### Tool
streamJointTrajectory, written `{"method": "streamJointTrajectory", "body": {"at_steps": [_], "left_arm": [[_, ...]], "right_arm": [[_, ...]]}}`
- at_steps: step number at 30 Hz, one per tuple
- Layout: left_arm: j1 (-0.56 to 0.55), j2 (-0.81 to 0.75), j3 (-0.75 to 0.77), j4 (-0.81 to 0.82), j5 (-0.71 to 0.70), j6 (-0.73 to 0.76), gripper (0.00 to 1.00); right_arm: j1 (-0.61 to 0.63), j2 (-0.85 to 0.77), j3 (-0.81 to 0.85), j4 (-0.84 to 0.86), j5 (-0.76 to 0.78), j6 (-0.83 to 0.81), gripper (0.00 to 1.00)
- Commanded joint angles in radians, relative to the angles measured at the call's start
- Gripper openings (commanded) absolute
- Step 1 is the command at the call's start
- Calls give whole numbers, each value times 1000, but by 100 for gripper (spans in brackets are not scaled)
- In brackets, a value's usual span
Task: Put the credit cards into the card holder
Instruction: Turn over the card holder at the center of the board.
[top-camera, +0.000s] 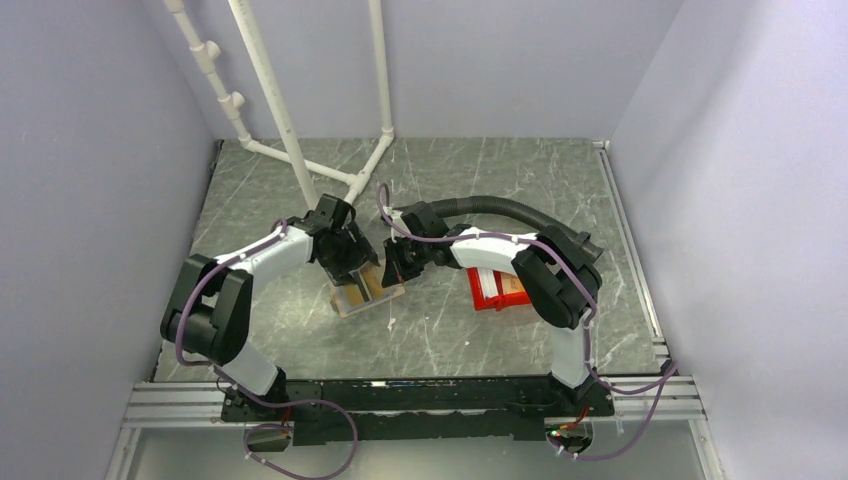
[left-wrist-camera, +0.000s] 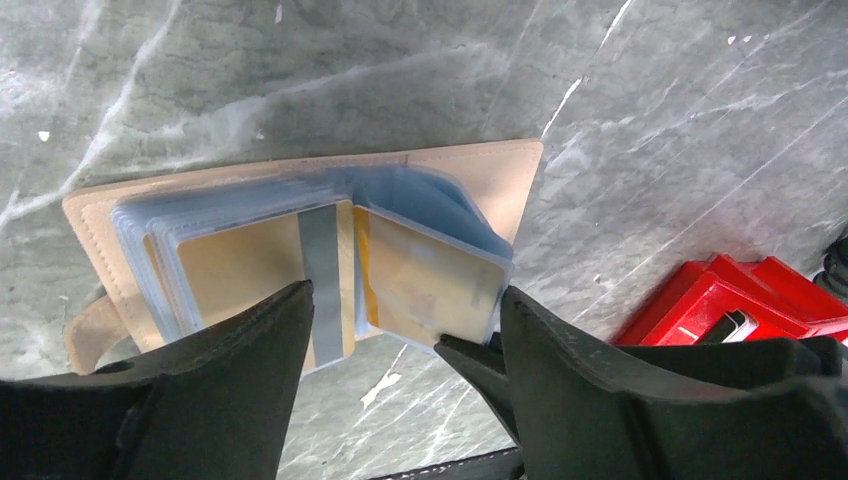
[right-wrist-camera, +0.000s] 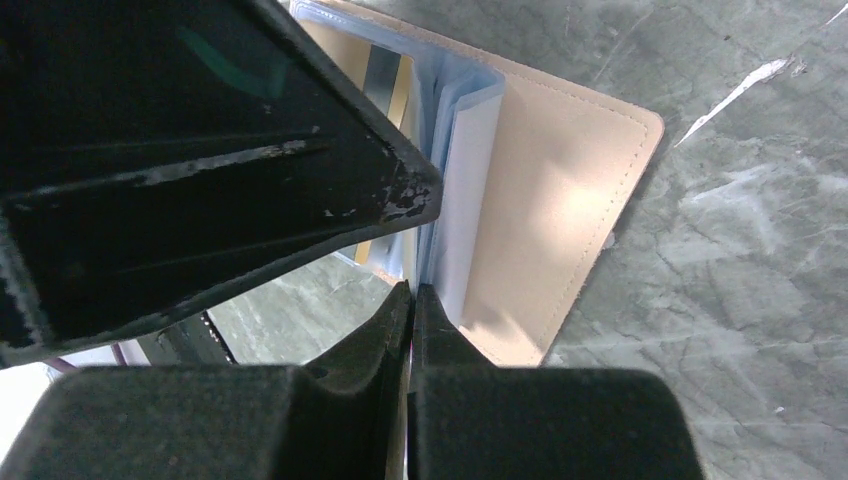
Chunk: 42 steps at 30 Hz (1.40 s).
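The tan card holder (top-camera: 352, 300) lies open on the table, its clear sleeves fanned up; it also shows in the left wrist view (left-wrist-camera: 500, 175) and the right wrist view (right-wrist-camera: 560, 200). My right gripper (top-camera: 393, 270) (right-wrist-camera: 412, 295) is shut on the lower edge of a pale tan-orange credit card (left-wrist-camera: 430, 285) that stands in the sleeves; its fingertip (left-wrist-camera: 480, 360) shows under the card's corner. Another tan card (left-wrist-camera: 240, 270) sits in a sleeve to the left. My left gripper (top-camera: 350, 268) (left-wrist-camera: 405, 295) is open just above the holder, holding nothing.
A red plastic bin (top-camera: 512, 297) with a white card (top-camera: 488, 285) in it stands right of the holder, under the right arm; it also shows in the left wrist view (left-wrist-camera: 730, 300). White pipes (top-camera: 300, 160) stand at the back left.
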Motion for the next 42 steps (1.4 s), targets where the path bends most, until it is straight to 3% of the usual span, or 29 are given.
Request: {"method": "streamJointTrajectory", "body": {"at_steps": [1,6,11,17,26,37,42], "left_arm": [[7,10,1,47,-38,-19,69],[7,-23,-18,37,-55,-2,58],[8,-90,-90,89,-38,19,50],[9,-172,-152,99,-54,47,41],[14,-296,-240,113,-86,48,39],[20,-327,-270,104,-75,58,39],[21,-344,-275,90,-87,65,41]], "right_arm": [[7,-43,22,-1,27,-25,0],[6,-49,15,2,17,-23,0],[0,-70,-5,9,-23,-4,32],[-17,-114,-46,28,-72,30,51],[-6,-105,-70,103,-149,30,55],[56,-41,7,16,-38,-62,69],[71,0,45,-12,8,-77,69]]}}
